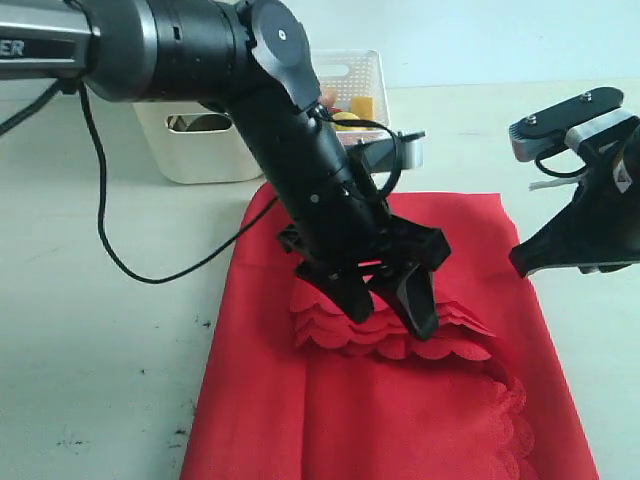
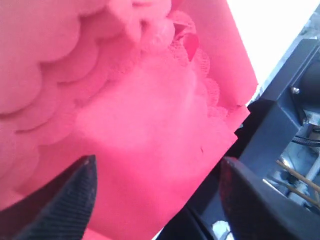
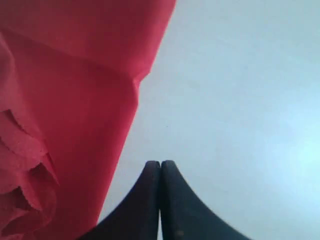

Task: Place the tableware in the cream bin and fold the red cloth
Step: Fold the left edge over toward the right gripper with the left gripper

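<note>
Red cloth (image 1: pixel 400 420) lies with its scalloped edge heaped mid-sheet beneath the spread-apart left fingers (image 1: pixel 420 300), seemingly to set a fold, while the right fingers (image 3: pixel 175 210), pressed together, hang aside.

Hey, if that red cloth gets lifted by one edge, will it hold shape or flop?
Probably flops: the red cloth lies limp with soft creases. Its scalloped edge is bunched in layers, so the fold could slip apart.
</note>
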`<state>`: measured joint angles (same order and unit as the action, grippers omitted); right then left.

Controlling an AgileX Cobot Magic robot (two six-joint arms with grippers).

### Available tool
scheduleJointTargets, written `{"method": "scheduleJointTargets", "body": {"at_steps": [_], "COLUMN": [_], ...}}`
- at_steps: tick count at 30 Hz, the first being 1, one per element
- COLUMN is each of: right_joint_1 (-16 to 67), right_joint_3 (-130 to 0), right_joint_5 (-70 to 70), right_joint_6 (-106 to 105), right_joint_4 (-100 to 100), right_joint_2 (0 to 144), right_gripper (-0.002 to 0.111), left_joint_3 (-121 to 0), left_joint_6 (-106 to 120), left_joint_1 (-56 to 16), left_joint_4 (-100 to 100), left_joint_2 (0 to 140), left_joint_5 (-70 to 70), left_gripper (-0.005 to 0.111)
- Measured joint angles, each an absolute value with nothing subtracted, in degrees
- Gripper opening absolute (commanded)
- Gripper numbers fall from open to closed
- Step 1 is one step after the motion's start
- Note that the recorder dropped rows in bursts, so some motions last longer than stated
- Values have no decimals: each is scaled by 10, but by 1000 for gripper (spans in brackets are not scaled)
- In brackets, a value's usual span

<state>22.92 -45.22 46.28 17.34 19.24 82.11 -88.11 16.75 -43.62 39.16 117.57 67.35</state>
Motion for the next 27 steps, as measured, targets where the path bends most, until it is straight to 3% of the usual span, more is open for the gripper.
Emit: {"method": "scheduleJointTargets", "body": {"at_steps": [11, 19, 27], "right_joint_1": [213, 213, 213], "right_joint_3": [-452, -452, -452], "right_joint_5": [464, 464, 451], "right_joint_6": [173, 173, 173], "right_joint_4": [186, 181, 175], "right_joint_2": [796, 796, 796], "right_gripper": [0, 0, 0], "left_joint_3": [-885, -880, -879], "left_joint_6": [114, 94, 72], "left_joint_1": [-370, -316, -310], "left_joint_4": [240, 260, 300], "left_joint_2": [1069, 1130, 1208], "left_joint_5": [675, 680, 660], "left_gripper": [68, 68, 68]}}
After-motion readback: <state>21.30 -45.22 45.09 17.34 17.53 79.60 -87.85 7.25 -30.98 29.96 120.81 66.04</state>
